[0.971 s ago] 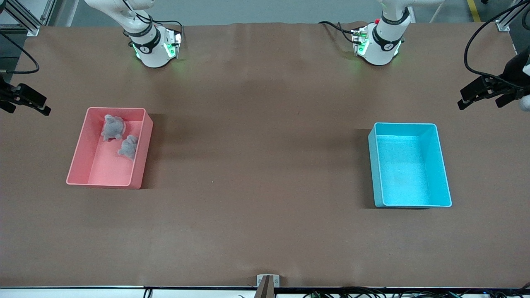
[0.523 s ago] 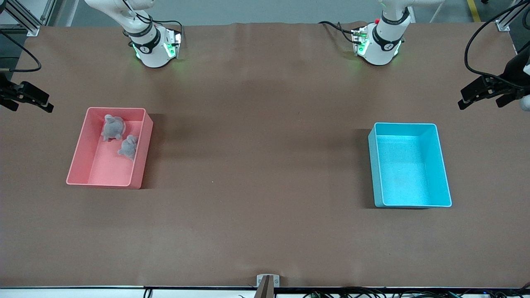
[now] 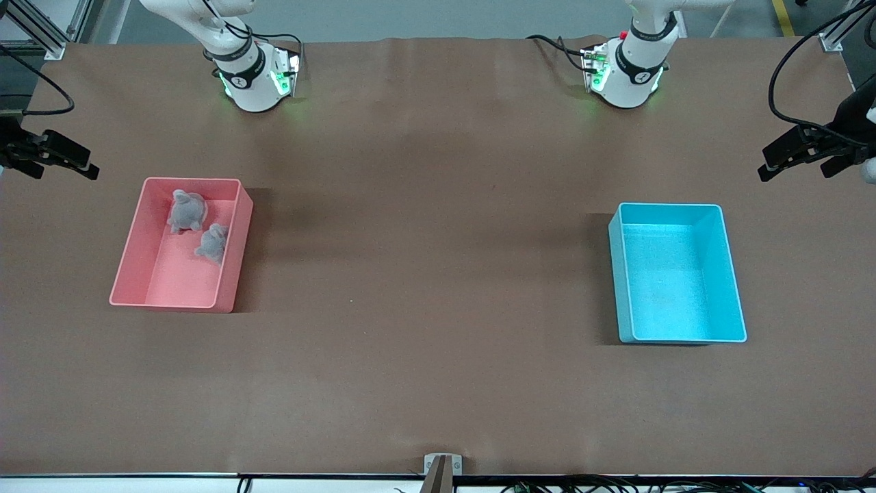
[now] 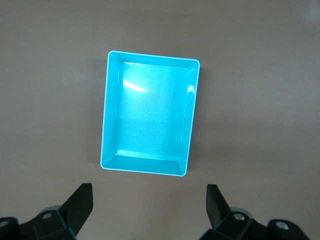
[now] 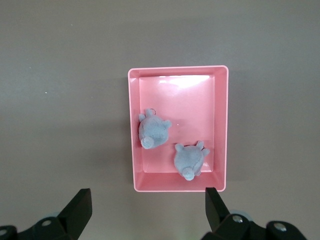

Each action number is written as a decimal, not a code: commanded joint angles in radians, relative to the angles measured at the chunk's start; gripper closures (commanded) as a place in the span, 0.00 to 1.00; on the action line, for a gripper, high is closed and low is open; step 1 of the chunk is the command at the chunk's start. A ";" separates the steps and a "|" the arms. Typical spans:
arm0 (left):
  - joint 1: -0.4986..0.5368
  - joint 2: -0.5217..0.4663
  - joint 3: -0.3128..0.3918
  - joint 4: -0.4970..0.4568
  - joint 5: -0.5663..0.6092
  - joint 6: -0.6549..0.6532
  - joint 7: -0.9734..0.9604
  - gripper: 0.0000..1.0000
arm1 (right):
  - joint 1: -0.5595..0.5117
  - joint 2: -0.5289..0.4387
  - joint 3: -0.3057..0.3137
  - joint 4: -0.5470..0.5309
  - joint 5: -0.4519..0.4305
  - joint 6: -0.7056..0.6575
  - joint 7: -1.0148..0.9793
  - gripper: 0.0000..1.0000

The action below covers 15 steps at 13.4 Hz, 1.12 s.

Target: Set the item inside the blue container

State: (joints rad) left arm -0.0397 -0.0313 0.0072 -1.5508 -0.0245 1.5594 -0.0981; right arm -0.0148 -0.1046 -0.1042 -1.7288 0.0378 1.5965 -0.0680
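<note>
Two grey plush toys (image 5: pixel 172 146) are seen in the pink bin (image 3: pixel 137 257) near the right gripper (image 3: pixel 48 155); the blue container (image 3: pixel 732 274) lies well apart, near the left gripper (image 3: pixel 797 150). Both jaws are spread wide, empty.

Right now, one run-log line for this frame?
blue container: empty | pink bin: two grey plush toys | left gripper: open, above container | right gripper: open, above bin

Two plush toys (image 3: pixel 186 211) (image 3: pixel 213 242) in bin (image 3: pixel 133 260), right arm's end; container (image 3: pixel 732 274), left arm's end.
</note>
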 commanded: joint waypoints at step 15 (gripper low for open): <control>0.006 0.007 0.001 0.026 -0.023 -0.022 0.008 0.00 | 0.001 -0.021 0.006 -0.015 -0.032 0.006 -0.027 0.00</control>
State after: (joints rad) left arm -0.0389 -0.0313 0.0081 -1.5508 -0.0245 1.5594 -0.0981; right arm -0.0145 -0.1046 -0.1020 -1.7288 0.0179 1.5967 -0.0862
